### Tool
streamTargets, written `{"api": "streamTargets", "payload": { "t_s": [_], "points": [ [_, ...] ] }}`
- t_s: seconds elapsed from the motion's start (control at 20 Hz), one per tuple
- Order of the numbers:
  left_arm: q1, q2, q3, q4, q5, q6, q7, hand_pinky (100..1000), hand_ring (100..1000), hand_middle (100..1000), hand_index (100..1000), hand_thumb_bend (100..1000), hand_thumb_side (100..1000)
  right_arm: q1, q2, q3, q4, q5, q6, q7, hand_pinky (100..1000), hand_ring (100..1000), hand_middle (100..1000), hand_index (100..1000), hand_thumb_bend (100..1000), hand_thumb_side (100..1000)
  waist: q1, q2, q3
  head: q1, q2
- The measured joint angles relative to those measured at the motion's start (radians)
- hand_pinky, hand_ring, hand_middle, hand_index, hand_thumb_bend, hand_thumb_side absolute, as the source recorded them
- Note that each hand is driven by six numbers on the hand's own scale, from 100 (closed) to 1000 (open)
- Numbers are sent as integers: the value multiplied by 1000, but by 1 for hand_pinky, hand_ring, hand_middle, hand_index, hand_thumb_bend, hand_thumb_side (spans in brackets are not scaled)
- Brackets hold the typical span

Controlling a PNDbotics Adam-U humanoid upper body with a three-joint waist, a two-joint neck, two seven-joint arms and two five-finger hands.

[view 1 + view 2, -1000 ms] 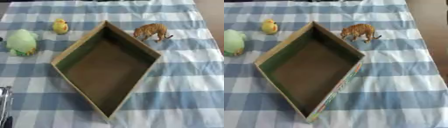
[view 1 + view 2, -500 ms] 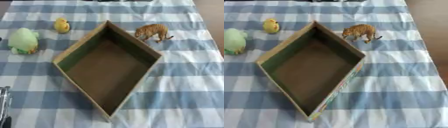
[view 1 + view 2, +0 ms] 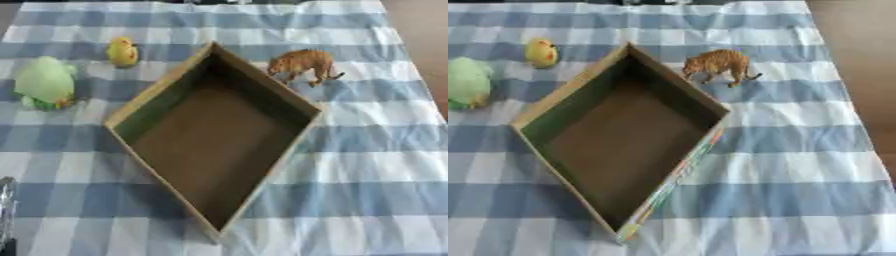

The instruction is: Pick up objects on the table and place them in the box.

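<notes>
The box (image 3: 214, 145) sits in the middle of the frame on the desk (image 3: 367, 165), turned corner-on like a diamond, open and with nothing inside. A toy tiger (image 3: 303, 65) stands just beside its upper right wall. A small yellow toy (image 3: 122, 51) lies at upper left, and a pale green toy (image 3: 44, 83) lies near the left edge. At the lower left corner a sliver of silver and black robot hand (image 3: 6, 212) shows; I cannot tell how its fingers stand.
</notes>
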Motion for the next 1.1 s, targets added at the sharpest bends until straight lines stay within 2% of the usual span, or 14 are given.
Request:
{"api": "streamTargets", "payload": {
  "t_s": [0.3, 0.55, 0.8, 1.1],
  "points": [
    [1, 1, -5, 0, 0, 1, -5, 433, 555, 595, 723, 100, 779, -100, 3, 81, 140, 86, -85, 86, 817, 928, 814, 854, 288, 666, -1, -1, 3, -1, 0],
    [2, 1, -6, 0, 2, 1, -6, 434, 556, 596, 724, 100, 776, -166, 32, 119, 252, 156, -148, 156, 838, 943, 836, 863, 281, 602, -1, -2, 6, -2, -1],
    [3, 2, -7, 0, 3, 1, -10, 433, 556, 596, 724, 100, 774, -219, 80, 123, 367, 227, -209, 226, 849, 957, 844, 871, 288, 554, 3, -2, 6, -6, -3],
    [3, 2, -11, 0, 4, 2, -13, 434, 557, 597, 724, 100, 773, -268, 129, 98, 510, 314, -288, 310, 859, 966, 860, 879, 271, 492, 6, -2, 3, -10, -11]
  ]
}}
